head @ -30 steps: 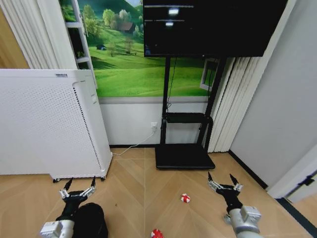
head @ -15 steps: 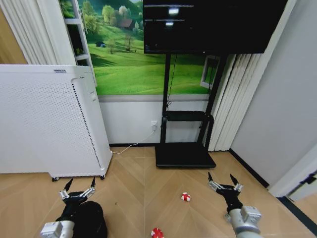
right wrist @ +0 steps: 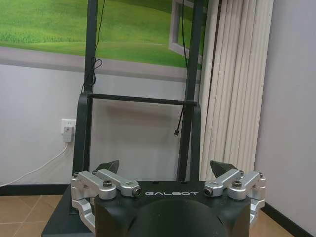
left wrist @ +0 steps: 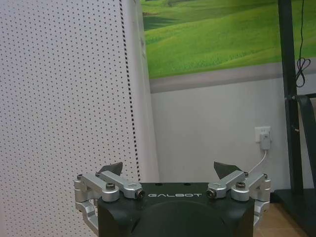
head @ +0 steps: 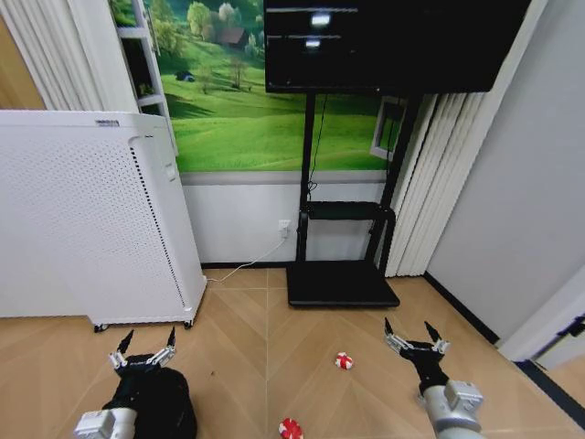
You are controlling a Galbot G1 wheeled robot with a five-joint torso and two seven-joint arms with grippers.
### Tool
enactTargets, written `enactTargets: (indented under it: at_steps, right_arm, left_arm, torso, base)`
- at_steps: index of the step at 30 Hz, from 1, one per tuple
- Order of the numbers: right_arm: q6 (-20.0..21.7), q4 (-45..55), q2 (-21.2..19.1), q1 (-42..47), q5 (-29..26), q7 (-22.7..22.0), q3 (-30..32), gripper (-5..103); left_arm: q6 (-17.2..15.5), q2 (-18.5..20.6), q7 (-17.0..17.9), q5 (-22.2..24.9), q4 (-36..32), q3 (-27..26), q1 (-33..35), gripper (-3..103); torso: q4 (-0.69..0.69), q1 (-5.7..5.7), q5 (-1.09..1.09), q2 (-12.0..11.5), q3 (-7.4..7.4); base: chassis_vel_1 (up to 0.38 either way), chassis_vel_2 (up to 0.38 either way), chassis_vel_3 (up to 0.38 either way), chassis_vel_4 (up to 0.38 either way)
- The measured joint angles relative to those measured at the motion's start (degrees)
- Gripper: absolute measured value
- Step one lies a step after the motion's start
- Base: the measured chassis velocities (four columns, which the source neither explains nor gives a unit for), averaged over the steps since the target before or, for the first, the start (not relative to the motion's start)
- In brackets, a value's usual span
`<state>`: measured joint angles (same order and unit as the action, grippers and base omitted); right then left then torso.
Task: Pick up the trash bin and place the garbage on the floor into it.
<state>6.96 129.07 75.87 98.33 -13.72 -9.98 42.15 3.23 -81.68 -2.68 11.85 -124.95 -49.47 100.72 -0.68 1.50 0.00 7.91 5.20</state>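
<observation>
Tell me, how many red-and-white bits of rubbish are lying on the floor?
2. One red-and-white piece lies mid-floor, before the TV stand; the other lies nearer the robot, at the picture's bottom edge. More may be hidden.

The head view looks forward and down from above at the wood floor before the black TV stand (head: 343, 240), taking in the white perforated cabinet (head: 91, 229) left of the stand.

The left wrist view sits low and level behind the left gripper (left wrist: 168, 173), close to the cabinet (left wrist: 64, 98), facing the wall left of the stand (left wrist: 296, 98).

The right wrist view sits low behind the right gripper (right wrist: 165, 170), facing the stand (right wrist: 138, 98) squarely.

All 3 views share the stand and the green meadow mural (head: 238, 128) behind it.
</observation>
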Motion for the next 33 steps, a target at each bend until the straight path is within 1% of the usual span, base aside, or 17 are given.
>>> enactTargets:
  at_steps: [5, 8, 13, 15, 16, 17, 18, 19, 20, 23, 24, 26, 27, 28, 30, 32, 33]
  right_arm:
    - [-0.03, 0.0, 0.03, 0.09, -0.03, -0.01, 0.17, 100]
    - [-0.04, -0.06, 0.08, 0.14, -0.1, -0.02, 0.32, 100]
    - [-0.21, -0.06, 0.76, 0.64, -0.17, -0.09, 1.25, 100]
    - [-0.44, -0.09, 1.02, 0.86, -0.39, -0.22, 2.06, 100]
    - [-0.44, -0.09, 1.02, 0.86, -0.39, -0.22, 2.06, 100]
    - [-0.47, -0.26, 0.99, 0.78, -0.64, -0.26, 2.24, 100]
    - [-0.49, -0.38, 0.97, 0.71, -0.79, -0.27, 2.31, 100]
    - [-0.59, -0.74, 0.98, 0.63, -1.15, -0.28, 2.59, 100]
    - [-0.59, -0.74, 0.98, 0.63, -1.15, -0.28, 2.59, 100]
    - [-0.65, -1.56, 1.3, 0.38, -1.47, -0.28, 2.79, 100]
    - [-0.65, -1.56, 1.3, 0.38, -1.47, -0.28, 2.79, 100]
    - [-0.58, -1.73, 1.41, 0.07, -1.56, -0.3, 2.86, 100]
    - [-0.58, -1.73, 1.41, 0.07, -1.56, -0.3, 2.86, 100]
    - [-0.35, -1.9, 1.25, -0.46, -1.76, -0.36, 2.8, 100]
    - [0.07, -2.55, 0.8, -1.73, -2.1, -0.43, 2.45, 100]
    - [0.1, -2.66, 0.77, -1.86, -2.15, -0.43, 2.41, 100]
    - [0.21, -3.22, 0.68, -2.46, -2.26, -0.44, 2.2, 100]
  left_arm:
    - [0.97, -0.47, -0.14, 0.27, 0.66, -0.66, 1.68, 100]
    - [1.33, -0.91, -0.36, -1.59, 0.79, -1.65, 3.67, 100]
    - [1.41, -1.18, 0.5, 0.07, 2.55, -2.28, 6.7, 100]
    - [1.39, -1.37, 0.4, 5.41, 2.69, -3.07, 10.08, 100]
    - [1.39, -1.37, 0.4, 5.41, 2.69, -3.07, 10.08, 100]
    - [1.5, -1.57, 0.03, 7.97, 2.27, -3.66, 12.24, 100]
    - [1.87, -1.66, -0.26, 9.17, 2.12, -4.1, 13.29, 100]
    - [3.51, -1.71, -1.94, 13.27, 1.99, -5.46, 16.58, 100]
    - [3.51, -1.71, -1.94, 13.27, 1.99, -5.46, 16.58, 100]
    - [7.06, -1.42, -4.57, 21.15, 3.07, -5.74, 21.01, 100]
    - [7.06, -1.42, -4.57, 21.15, 3.07, -5.74, 21.01, 100]
    - [8.22, -2.09, -4.29, 24.11, 3.91, -5.21, 22.42, 100]
    - [8.22, -2.09, -4.29, 24.11, 3.91, -5.21, 22.42, 100]
    - [8.73, -2.75, -3.25, 24.08, 4.35, -5.25, 22.76, 100]
    - [10.23, -3.87, -1.55, 22.08, 5.25, -5.81, 23.2, 100]
    - [10.49, -3.97, -1.46, 21.76, 5.42, -5.84, 23.27, 100]
    - [11.66, -4.25, -1.4, 20.58, 6.22, -5.53, 23.58, 100]
  torso:
    - [-0.01, -0.23, -0.01, -1.04, -0.81]
    - [0.0, -0.24, 0.01, -1.28, -1.05]
    - [0.0, -0.24, -0.01, -1.32, -1.1]
    - [-0.02, -0.23, -0.01, -1.28, -1.07]
    - [-0.02, -0.23, -0.01, -1.28, -1.07]
    - [-0.01, -0.22, -0.02, -1.24, -1.04]
    - [0.0, -0.21, 0.0, -1.22, -1.03]
    - [0.02, -0.2, 0.01, -1.16, -0.99]
    - [0.02, -0.2, 0.01, -1.16, -0.99]
    - [0.01, -0.17, 0.01, -1.07, -0.92]
    - [0.01, -0.17, 0.01, -1.07, -0.92]
    - [-0.02, -0.16, -0.01, -1.02, -0.88]
    - [-0.02, -0.16, -0.01, -1.02, -0.88]
    - [-0.01, -0.15, -0.01, -0.99, -0.86]
    - [0.01, -0.13, 0.0, -0.94, -0.82]
    - [0.01, -0.13, 0.0, -0.93, -0.81]
    - [0.0, -0.12, 0.01, -0.91, -0.8]
  base:
    - [0.0, 0.0, 0.0, 0.0]
    - [0.0, 0.0, 0.0, 0.0]
    - [0.0, 0.0, 0.0, 0.0]
    - [0.0, 0.0, 0.0, 0.0]
    - [0.0, 0.0, 0.0, 0.0]
    - [0.0, 0.0, 0.0, 0.0]
    - [0.0, 0.0, 0.0, 0.0]
    - [0.0, 0.0, 0.0, 0.0]
    - [0.0, 0.0, 0.0, 0.0]
    - [0.0, 0.0, 0.0, 0.0]
    - [0.0, 0.0, 0.0, 0.0]
    - [0.0, 0.0, 0.0, 0.0]
    - [0.0, 0.0, 0.0, 0.0]
    - [0.0, 0.0, 0.0, 0.0]
    - [0.0, 0.0, 0.0, 0.0]
    - [0.0, 0.0, 0.0, 0.0]
    - [0.0, 0.0, 0.0, 0.0]
